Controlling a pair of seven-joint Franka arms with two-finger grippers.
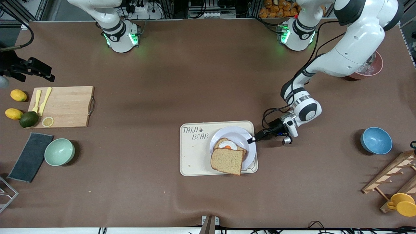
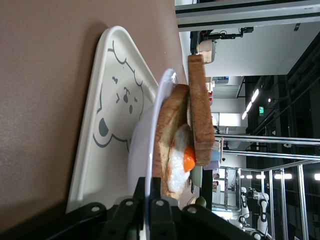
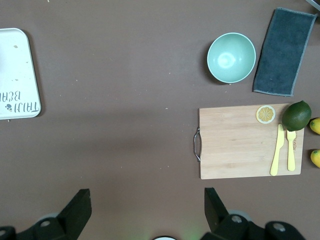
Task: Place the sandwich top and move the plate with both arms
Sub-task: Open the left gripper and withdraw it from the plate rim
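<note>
The plate (image 1: 234,131) sits on the cream bear tray (image 1: 195,156). It carries a bread slice with a fried egg (image 1: 227,145). The sandwich top (image 1: 227,161) lies over that slice, shifted toward the front camera and past the plate's rim. My left gripper (image 1: 251,140) reaches in low from the left arm's end and is shut on the plate's rim. In the left wrist view its fingers (image 2: 159,186) pinch the thin edge of the plate (image 2: 150,150), with the sandwich top (image 2: 199,110) uppermost. My right gripper (image 3: 147,200) hangs open high over bare table.
A wooden cutting board (image 1: 65,106) with yellow cutlery, a lemon slice and a lime lies toward the right arm's end, beside a green bowl (image 1: 59,151) and a dark cloth (image 1: 31,156). A blue bowl (image 1: 376,140) and a wooden rack (image 1: 395,182) stand toward the left arm's end.
</note>
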